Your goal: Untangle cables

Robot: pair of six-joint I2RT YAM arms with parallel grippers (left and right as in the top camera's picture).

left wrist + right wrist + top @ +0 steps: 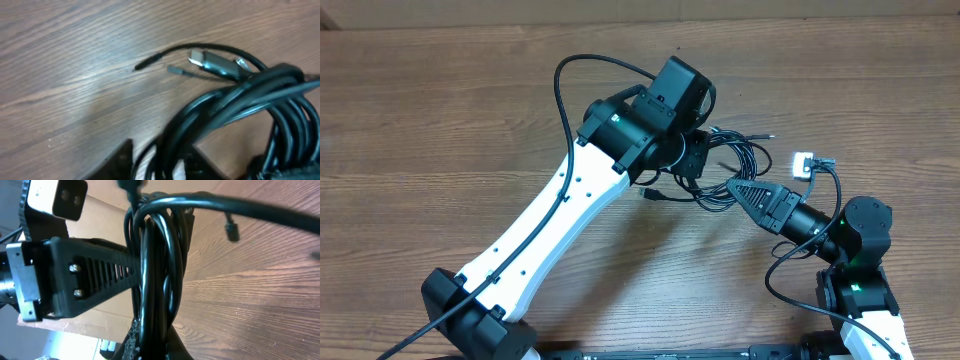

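You have the cables (745, 155) held up as a loose knot of thin black loops above the wooden table (440, 120), right of centre, between the two arms. Your left gripper (692, 165) reaches in from the left, and from overhead its wrist housing covers the fingers. The left wrist view shows the coiled bundle (240, 95) close to the lens, but you cannot tell whether that hand is clamped or let go. Your right gripper (738, 186) comes in from the lower right with its pointed tip touching the near edge of the loops. Its jaws are clenched, and in the right wrist view the bundle (155, 270) runs straight down into them, so it is grasping the cables. In that same view a ribbed black finger (100, 275) of the other hand sits just behind the strands. A silver-tipped plug (200, 56) and a thin dark plug end (145, 63) hang in the air beside the coil. A separate cable runs along the right arm to a small white block (803, 160), which is the camera mounted on that arm.
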